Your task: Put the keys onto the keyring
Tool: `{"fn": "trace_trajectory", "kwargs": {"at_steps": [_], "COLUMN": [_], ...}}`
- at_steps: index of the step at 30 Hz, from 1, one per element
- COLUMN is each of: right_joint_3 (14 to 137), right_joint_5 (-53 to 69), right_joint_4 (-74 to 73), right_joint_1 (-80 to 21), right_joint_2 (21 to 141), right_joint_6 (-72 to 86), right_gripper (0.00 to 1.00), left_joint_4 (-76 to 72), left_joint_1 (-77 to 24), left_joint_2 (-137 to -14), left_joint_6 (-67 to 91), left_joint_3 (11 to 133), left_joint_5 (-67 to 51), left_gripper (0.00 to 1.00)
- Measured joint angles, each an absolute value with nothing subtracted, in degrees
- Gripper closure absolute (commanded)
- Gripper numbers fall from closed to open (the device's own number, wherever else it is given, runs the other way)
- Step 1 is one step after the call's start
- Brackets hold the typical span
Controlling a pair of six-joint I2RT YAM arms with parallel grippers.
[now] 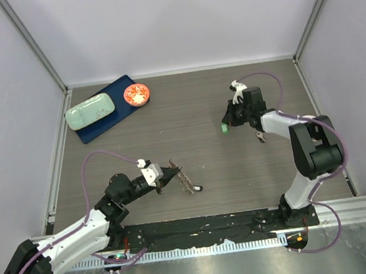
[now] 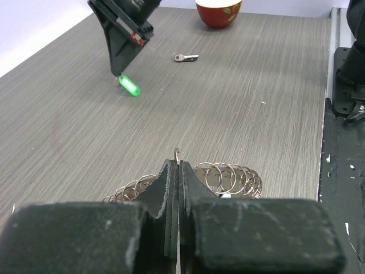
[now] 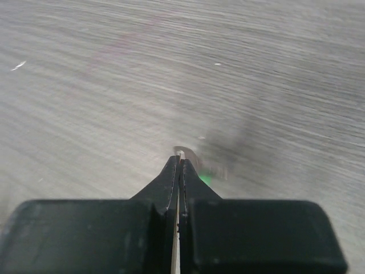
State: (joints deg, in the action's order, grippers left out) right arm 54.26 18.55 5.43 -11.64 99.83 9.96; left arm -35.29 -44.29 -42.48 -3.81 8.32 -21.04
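On my counter (image 1: 186, 110), far left, I see a blue tray (image 1: 118, 118) carrying a pale green case (image 1: 89, 111), a red bowl (image 1: 137, 94) at its right end.

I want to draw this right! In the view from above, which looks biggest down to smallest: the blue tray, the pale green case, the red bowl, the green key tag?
1. blue tray
2. pale green case, lying on the tray
3. red bowl
4. green key tag, by far the tiniest

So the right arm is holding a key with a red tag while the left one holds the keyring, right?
Not quite: the key has a bright green tag, not red, as the top view shows. The right gripper holds it; the left gripper holds the keyring.
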Motion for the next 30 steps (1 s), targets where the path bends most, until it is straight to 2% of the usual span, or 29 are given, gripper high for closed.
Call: {"fn": "trace_trajectory", "kwargs": {"at_steps": [10,17,23,30], "right_joint_3": [50.7,49.1,47.0,47.0], "right_joint_5": [18.2,21.8,28.6,36.8], "right_joint_4": [-2.0,-7.4,-9.9,-12.5], "right_joint_1": [-26.0,-30.6,-31.6,-32.0], "right_joint_2": [74.5,59.7,52.6,49.6], "right_joint_6": [-1.6,-9.6,-15.0,-19.3], "right_gripper": [0.99,0.99,0.99,0.99], "left_joint_4": [-34.9,-34.8,-34.6,-32.9], "left_joint_1": [-44.3,-44.3,-44.3,-44.3], "left_joint_2": [-43.0,-43.1,-44.4,-45.4], "left_joint_6": [-6.0,-7.0,-8.2,-8.9], "left_joint_3": [9.4,12.8,16.4,20.6], "left_joint_5": [-24.1,-26.3,-29.6,-33.2], "left_gripper": [1.0,1.0,1.0,1.0]}}
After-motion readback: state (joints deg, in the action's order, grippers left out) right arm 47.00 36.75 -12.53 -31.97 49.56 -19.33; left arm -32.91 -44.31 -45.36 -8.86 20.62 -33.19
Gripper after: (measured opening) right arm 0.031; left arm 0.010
